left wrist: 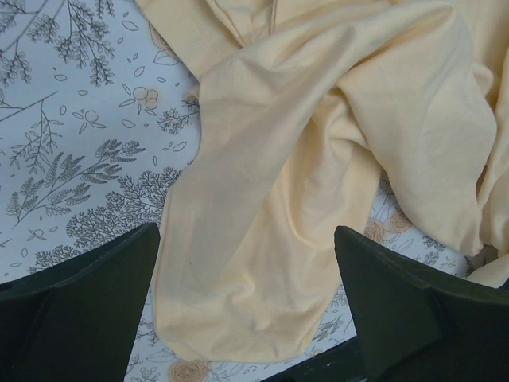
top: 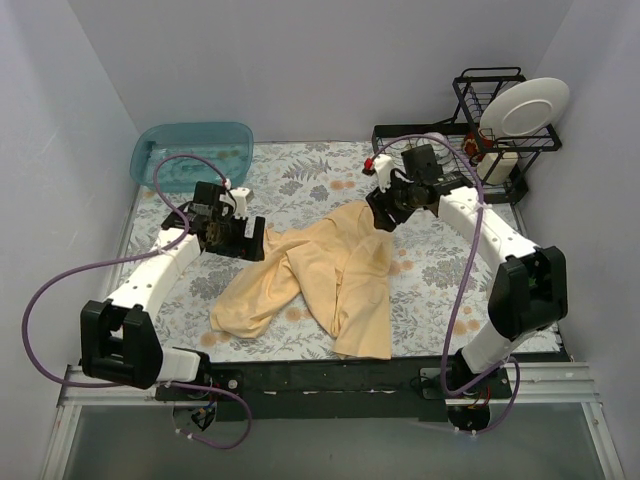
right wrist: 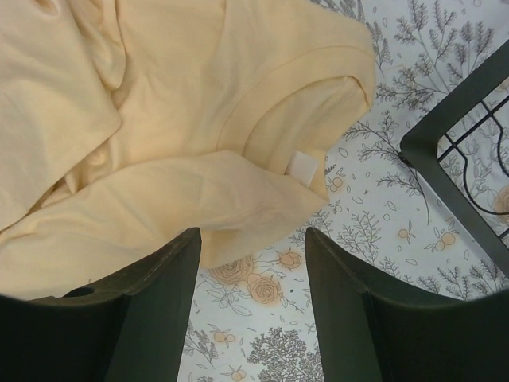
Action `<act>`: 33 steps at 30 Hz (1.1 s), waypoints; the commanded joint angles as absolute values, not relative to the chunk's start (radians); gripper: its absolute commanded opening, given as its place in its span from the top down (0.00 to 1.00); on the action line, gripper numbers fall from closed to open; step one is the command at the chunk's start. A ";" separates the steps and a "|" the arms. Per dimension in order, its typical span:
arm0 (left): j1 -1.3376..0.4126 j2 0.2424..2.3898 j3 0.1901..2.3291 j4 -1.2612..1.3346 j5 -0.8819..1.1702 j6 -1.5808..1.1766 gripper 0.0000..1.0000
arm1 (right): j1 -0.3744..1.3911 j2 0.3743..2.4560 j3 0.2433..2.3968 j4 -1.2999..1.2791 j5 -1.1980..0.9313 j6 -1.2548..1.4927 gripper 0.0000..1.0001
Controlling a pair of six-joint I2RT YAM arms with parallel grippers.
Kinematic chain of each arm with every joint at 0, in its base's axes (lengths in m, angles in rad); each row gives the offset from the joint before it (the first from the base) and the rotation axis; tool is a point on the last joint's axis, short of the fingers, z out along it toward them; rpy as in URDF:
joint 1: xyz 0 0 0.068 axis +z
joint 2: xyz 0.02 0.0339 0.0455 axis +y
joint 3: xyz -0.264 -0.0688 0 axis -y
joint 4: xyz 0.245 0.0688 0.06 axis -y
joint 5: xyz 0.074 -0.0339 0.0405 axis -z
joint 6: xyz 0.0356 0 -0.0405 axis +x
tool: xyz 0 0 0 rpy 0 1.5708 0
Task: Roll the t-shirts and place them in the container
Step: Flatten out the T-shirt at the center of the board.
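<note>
One pale yellow t-shirt lies crumpled in the middle of the floral tabletop. My left gripper is open and empty above the shirt's left far edge. In the left wrist view the gripper has its jaws wide apart over a rounded fold of the shirt. My right gripper is open and empty at the shirt's far right end. In the right wrist view the gripper hovers just off the collar edge of the shirt, near its white neck label.
A teal plastic tub stands at the back left. A black wire dish rack with a white plate stands at the back right; its corner shows close to my right gripper. Walls enclose three sides.
</note>
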State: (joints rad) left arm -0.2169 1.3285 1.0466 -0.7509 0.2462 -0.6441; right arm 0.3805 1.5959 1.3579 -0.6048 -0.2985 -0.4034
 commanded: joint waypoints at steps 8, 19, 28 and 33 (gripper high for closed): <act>-0.209 1.445 0.956 -0.608 0.281 -0.634 0.10 | 0.377 1.821 1.424 -0.603 -0.305 -0.469 0.35; -0.209 1.632 1.068 -0.647 0.435 -0.482 0.79 | 0.382 2.012 1.551 -0.563 -0.278 -0.460 0.30; -0.209 1.490 1.218 -0.880 0.555 -0.315 1.00 | 0.374 2.008 1.467 -0.613 -0.264 -0.520 0.62; -0.209 1.385 1.318 -1.086 0.612 -0.146 1.00 | 0.351 1.876 1.368 -0.692 -0.310 -0.529 0.87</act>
State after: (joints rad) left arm -0.2115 1.5127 1.2343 -0.9016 0.5323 -0.3199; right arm 0.3721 2.0037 1.4353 -0.5850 -0.2768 -0.5034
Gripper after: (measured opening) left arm 0.021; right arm 0.206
